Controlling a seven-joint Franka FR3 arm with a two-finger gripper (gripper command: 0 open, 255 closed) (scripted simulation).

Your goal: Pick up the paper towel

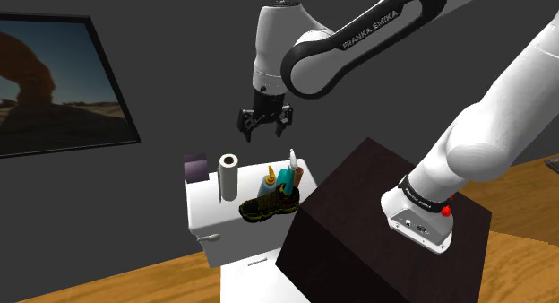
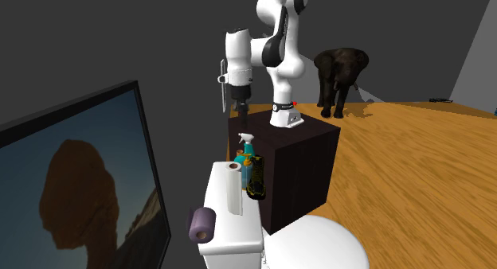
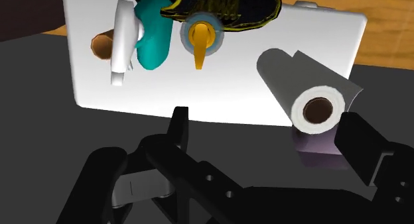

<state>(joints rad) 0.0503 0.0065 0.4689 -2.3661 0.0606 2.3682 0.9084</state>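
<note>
Though behind paper towel (image 3: 302, 83), purple roll (image 3: 317, 151)

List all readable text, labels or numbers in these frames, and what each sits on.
"FRANKA EMIKA": white letters on the dark link of the arm, shoulder view.
Print on the base ring of that arm: too small to read.
No text visible on the paper towel, the teal spray bottle or the shoe.

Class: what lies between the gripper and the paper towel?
Nothing: the stretch is bare. In the shoulder view the open gripper hangs above the upright towel, a little to that view's right, with only air between them.
</note>
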